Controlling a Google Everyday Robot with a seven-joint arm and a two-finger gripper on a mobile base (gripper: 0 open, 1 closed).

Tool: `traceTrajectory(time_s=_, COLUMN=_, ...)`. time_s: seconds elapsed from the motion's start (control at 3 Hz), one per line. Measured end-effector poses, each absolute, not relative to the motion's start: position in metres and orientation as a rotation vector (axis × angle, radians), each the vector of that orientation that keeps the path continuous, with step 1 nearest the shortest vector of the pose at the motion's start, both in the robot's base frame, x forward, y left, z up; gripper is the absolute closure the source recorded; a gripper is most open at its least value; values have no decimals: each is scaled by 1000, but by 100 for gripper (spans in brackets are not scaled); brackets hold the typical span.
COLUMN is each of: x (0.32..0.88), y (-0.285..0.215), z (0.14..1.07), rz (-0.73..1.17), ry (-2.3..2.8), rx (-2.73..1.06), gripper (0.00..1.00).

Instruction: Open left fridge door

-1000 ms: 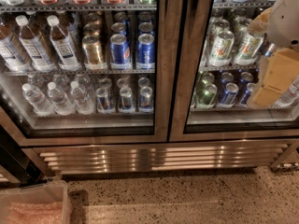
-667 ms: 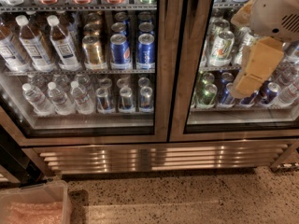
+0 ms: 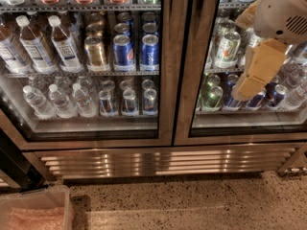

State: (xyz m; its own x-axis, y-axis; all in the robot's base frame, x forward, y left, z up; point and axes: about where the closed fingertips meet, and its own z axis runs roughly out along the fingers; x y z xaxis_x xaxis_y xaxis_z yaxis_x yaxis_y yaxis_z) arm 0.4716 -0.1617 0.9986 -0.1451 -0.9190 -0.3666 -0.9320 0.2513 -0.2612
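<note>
Two steel-framed glass fridge doors stand side by side, both closed. The left fridge door [image 3: 167,99] fills the left half; behind it, the front row shows three brown bottles [image 3: 60,100] and two blue Pepsi cans [image 3: 136,51]. The gripper [image 3: 249,83] hangs before the right door [image 3: 184,104]; it is open and empty. One plastic bin [image 3: 33,207] sits near left, holding something pinkish.
</note>
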Motion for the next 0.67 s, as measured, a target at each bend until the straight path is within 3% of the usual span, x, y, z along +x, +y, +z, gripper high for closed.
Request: traceTrajectory(time_s=0.67, x=479, y=-137, z=1009, rz=63, ry=2010, rx=-1695, gripper=0)
